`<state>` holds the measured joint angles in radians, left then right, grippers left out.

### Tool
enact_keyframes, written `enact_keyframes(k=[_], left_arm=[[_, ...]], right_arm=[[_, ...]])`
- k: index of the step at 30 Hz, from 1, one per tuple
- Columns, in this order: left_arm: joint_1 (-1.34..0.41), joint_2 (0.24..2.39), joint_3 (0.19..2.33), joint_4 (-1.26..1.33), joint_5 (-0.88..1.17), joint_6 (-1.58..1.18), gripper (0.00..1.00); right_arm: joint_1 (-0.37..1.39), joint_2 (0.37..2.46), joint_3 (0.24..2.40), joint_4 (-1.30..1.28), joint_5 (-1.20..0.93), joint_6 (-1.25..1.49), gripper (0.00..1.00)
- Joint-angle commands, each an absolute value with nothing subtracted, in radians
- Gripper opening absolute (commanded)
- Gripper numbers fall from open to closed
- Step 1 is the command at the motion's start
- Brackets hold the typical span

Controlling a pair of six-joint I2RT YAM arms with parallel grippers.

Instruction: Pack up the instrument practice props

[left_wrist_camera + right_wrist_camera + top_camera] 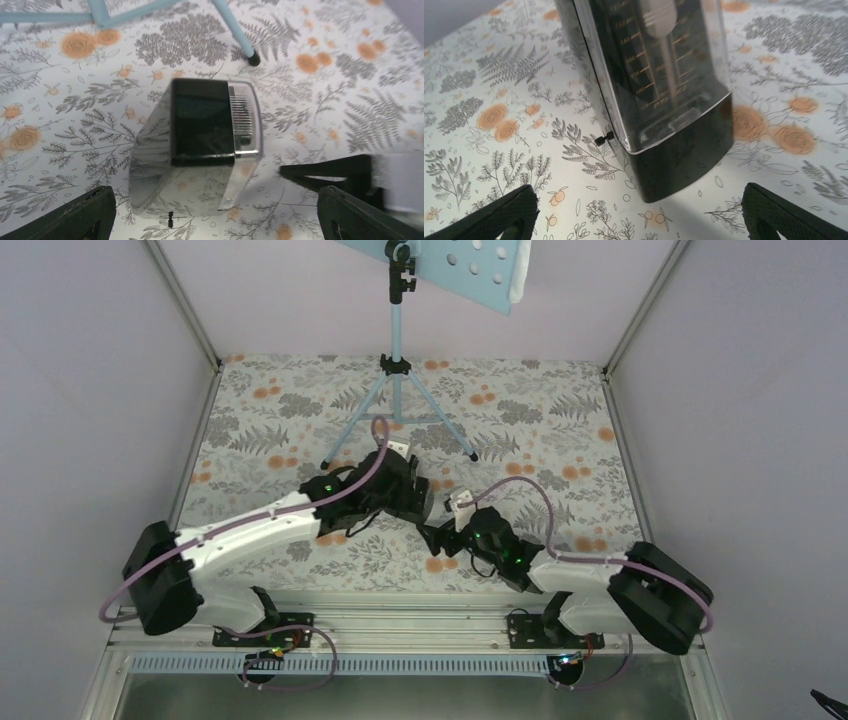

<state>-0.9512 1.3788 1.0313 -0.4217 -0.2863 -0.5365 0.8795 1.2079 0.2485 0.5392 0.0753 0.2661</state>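
The small black wedge-shaped box, with a clear front cover over a scale, stands upright on the floral table cloth between my two grippers. My left gripper hangs above it, open, with the box just beyond its fingertips. My right gripper is open and low, facing the box from close by without touching it. In the top view both grippers, left and right, meet mid-table and hide the box. The light blue tripod music stand stands at the back. The lavender sheet is not in view.
The stand's hole-dotted tray overhangs the back of the table. One stand leg and its black foot lie just beyond the box. A finger of the right gripper shows at the right of the left wrist view. Grey walls close in the table.
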Motion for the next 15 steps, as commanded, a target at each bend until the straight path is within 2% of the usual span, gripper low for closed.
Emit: enact_keyframes(k=[1, 8, 15], left_arm=[[-0.945, 1.240, 0.995, -0.386, -0.231, -0.520, 1.00], [-0.873, 1.097, 0.907, -0.316, -0.121, -0.505, 1.00], [-0.728, 1.056, 0.878, -0.284, 0.137, -0.439, 1.00]], right_arm=[[0.910, 1.323, 0.327, 0.539, 0.121, 0.303, 0.96], [0.900, 1.456, 0.439, 0.450, 0.229, 0.356, 0.99], [0.768, 1.449, 0.417, 0.430, 0.225, 0.401, 1.00]])
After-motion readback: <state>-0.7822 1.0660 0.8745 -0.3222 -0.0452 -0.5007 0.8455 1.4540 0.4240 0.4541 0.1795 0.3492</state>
